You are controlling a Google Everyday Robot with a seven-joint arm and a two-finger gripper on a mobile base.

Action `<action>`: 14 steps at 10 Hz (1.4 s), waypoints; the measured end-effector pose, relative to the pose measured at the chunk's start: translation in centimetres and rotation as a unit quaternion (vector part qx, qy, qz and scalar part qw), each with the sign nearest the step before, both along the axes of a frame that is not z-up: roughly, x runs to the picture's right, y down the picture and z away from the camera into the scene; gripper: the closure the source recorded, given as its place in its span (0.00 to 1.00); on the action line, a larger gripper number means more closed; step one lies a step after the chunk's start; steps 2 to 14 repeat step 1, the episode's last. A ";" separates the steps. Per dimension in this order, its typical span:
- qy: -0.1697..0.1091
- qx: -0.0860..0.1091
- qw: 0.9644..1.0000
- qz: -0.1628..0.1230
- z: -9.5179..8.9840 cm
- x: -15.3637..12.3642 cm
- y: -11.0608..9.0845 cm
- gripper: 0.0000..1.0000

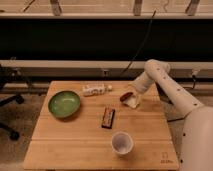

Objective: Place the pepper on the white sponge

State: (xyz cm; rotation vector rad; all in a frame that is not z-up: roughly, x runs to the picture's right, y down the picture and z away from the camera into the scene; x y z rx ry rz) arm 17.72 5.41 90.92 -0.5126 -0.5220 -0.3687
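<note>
A small red pepper (125, 96) lies at the left edge of the white sponge (133, 103), on the far right part of the wooden table (75, 135). I cannot tell whether it rests on the sponge or only touches its side. My gripper (131, 92) is at the end of the white arm (165, 82), which reaches in from the right. It sits directly over the pepper and the sponge, very close to both.
A green bowl (64, 103) stands at the left. A white bottle (95, 89) lies on its side at the back. A dark snack bar (108, 117) lies in the middle and a white cup (122, 143) stands near the front. An office chair (7, 102) is off the left edge.
</note>
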 end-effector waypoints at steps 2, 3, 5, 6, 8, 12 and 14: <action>0.001 0.000 1.000 0.001 0.2 0.0 0.1 0.20; 0.001 0.000 1.000 0.001 0.2 0.0 0.1 0.20; 0.001 0.000 1.000 0.001 0.2 0.0 0.1 0.20; 0.001 0.000 1.000 0.001 0.2 0.0 0.1 0.20; 0.001 0.000 1.000 0.001 0.2 0.0 0.1 0.20; 0.001 0.000 1.000 0.001 0.2 0.0 0.1 0.20; 0.001 0.000 1.000 0.001 0.2 0.0 0.1 0.20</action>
